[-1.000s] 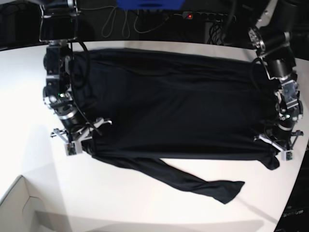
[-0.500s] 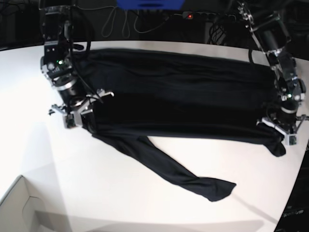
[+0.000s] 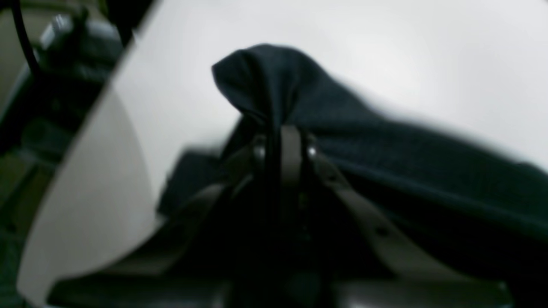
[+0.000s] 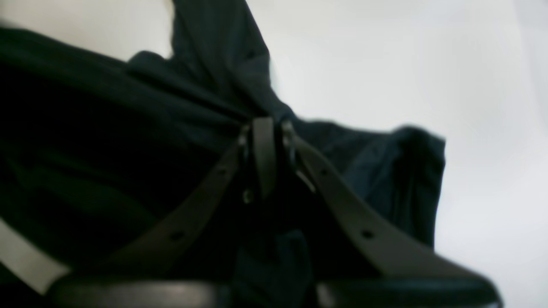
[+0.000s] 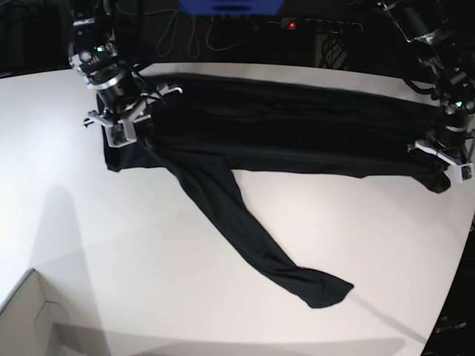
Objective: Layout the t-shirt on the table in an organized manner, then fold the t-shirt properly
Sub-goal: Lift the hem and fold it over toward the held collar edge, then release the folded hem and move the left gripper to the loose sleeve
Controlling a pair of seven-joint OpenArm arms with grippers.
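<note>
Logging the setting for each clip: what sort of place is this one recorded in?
Probably a robotics lab or test bench, not a home. A large bare white table carries only the black t-shirt, a power strip with loose cables lies behind it, and a cardboard box corner shows at the front.

The t-shirt (image 5: 282,130) is plain black, thin and soft, doubled over into a long narrow band that runs across the far part of the white counter (image 5: 148,245). One long sleeve (image 5: 245,230) trails out from the band's left part toward the near side, lying flat and slanted, its cuff well apart from the band. At each end of the band a corner of cloth is bunched and pinched, raised slightly off the counter, with wrinkles fanning from it.
</note>
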